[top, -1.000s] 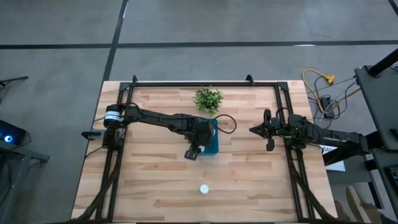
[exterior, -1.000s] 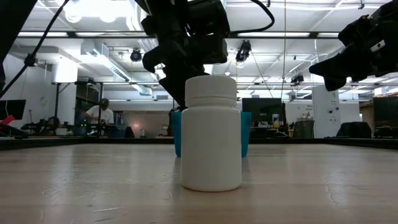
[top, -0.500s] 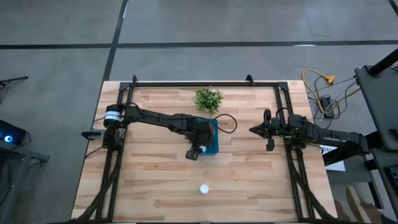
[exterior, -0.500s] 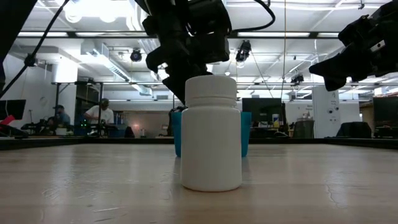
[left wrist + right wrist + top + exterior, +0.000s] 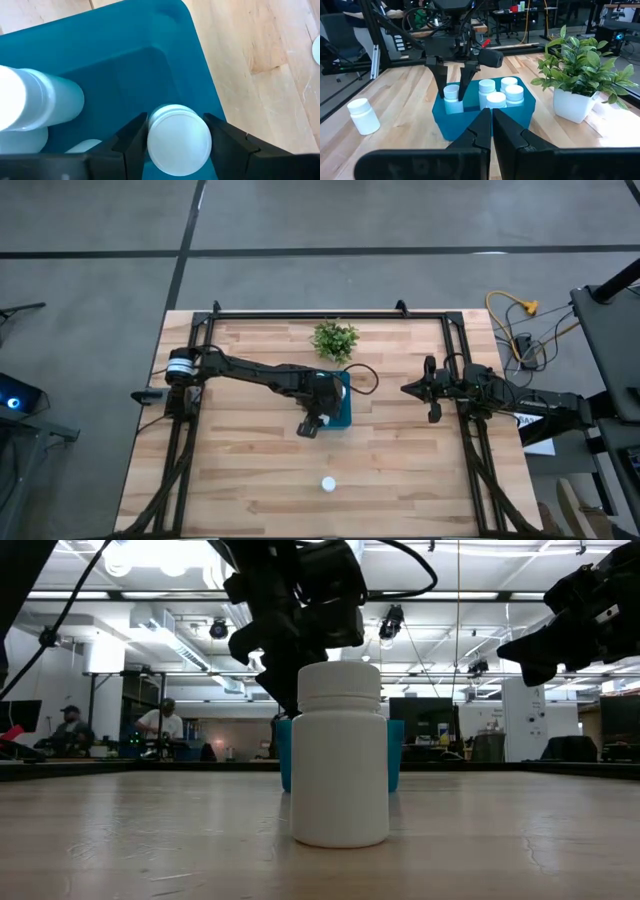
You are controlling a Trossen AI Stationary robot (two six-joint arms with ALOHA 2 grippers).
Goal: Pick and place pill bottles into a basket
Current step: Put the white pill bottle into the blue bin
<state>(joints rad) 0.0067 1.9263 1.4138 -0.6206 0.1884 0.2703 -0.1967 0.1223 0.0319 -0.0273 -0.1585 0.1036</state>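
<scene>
The teal basket (image 5: pixel 345 412) stands mid-table, near the plant's front side, with several white pill bottles (image 5: pixel 500 90) upright inside it. My left gripper (image 5: pixel 179 145) reaches down into the basket's corner (image 5: pixel 170 20), shut on one more pill bottle (image 5: pixel 451 94). Another pill bottle (image 5: pixel 328 484) stands alone on its base by the table's near edge, filling the low view (image 5: pixel 340 755). My right gripper (image 5: pixel 405 389) hovers shut at the table's right side, away from all of them. My left gripper pinches the pill bottle by the two opposite sides of its round cap (image 5: pixel 179 137) between its two fingers (image 5: pixel 132 142). The fingers come steeply from above, slanting down into the basket. The bottle stands upright inside the basket wall; whether its base touches the floor is hidden.
A small leafy plant in a white pot (image 5: pixel 335 339) stands just beyond the basket toward the far edge. Black frame rails (image 5: pixel 300 314) run along the far, left and right sides. Bare wood lies between the basket and the lone bottle.
</scene>
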